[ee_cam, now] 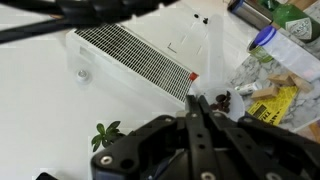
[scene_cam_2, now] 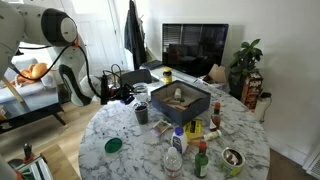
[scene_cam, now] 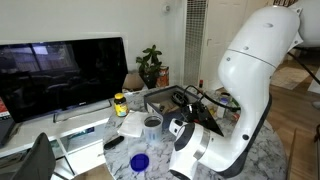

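My gripper point(ee_cam: 196, 100) is shut, its two black fingers pressed together with most likely something thin between them. In both exterior views it hangs over the near-arm edge of the round marble table point(scene_cam_2: 130, 160), beside a dark box point(scene_cam_2: 180, 101). The gripper point(scene_cam_2: 124, 92) sits well above the tabletop, close to a grey cup point(scene_cam_2: 142, 113). From the opposite side the gripper point(scene_cam: 187, 101) is a black shape with cables, next to the same box point(scene_cam: 163, 98) and cup point(scene_cam: 152, 123). The wrist view is tilted and shows a blue-capped bottle point(ee_cam: 262, 38) and yellow packaging point(ee_cam: 272, 100) beyond the fingertips.
A TV point(scene_cam_2: 195, 46) and a potted plant point(scene_cam_2: 247, 60) stand behind the table. On the table are a yellow-lidded jar point(scene_cam: 120, 103), a blue lid point(scene_cam: 139, 162), a green lid point(scene_cam_2: 113, 146), sauce bottles point(scene_cam_2: 201, 160) and a small bowl point(scene_cam_2: 232, 160). A wall radiator point(ee_cam: 130, 55) shows in the wrist view.
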Available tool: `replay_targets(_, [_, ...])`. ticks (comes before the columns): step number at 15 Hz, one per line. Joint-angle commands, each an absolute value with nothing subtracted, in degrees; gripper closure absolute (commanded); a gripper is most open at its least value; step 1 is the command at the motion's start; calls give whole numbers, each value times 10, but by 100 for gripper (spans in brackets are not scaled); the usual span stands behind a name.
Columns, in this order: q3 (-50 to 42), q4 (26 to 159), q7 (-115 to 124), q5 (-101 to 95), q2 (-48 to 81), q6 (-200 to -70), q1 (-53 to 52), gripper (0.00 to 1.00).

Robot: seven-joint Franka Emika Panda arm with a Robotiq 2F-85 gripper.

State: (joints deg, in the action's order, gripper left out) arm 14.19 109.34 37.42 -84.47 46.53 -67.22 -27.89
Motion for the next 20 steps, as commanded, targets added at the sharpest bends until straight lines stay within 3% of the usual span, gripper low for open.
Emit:
replay_targets(1, [148, 1078, 398, -866, 493, -652, -283, 99])
replay_targets(20, [150, 1056, 391, -966, 567, -579, -298, 99])
